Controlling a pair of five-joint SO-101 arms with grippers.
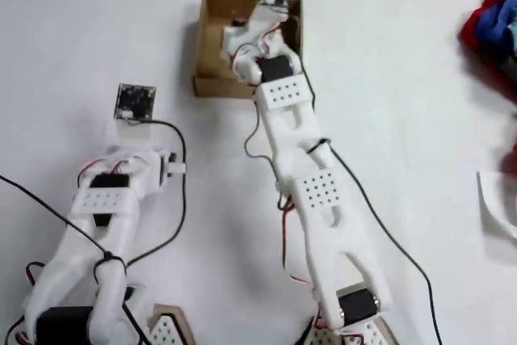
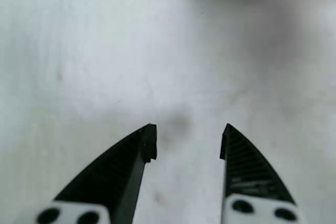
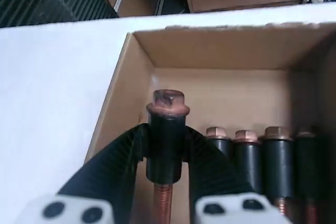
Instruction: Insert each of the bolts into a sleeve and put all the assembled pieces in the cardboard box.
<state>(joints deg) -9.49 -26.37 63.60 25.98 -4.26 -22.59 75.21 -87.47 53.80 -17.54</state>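
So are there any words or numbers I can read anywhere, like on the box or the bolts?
No words or numbers can be read here.
cardboard box: plain, no print.
held sleeved bolt in the right gripper, and the other sleeved bolts in the box: no marks.
left gripper: faint raised mark on one finger, too blurred to read.

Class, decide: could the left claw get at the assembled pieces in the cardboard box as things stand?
Probably not: the right claw, shut on a bolt-and-sleeve piece, hangs over the cardboard box above the assembled pieces, blocking the open left claw.
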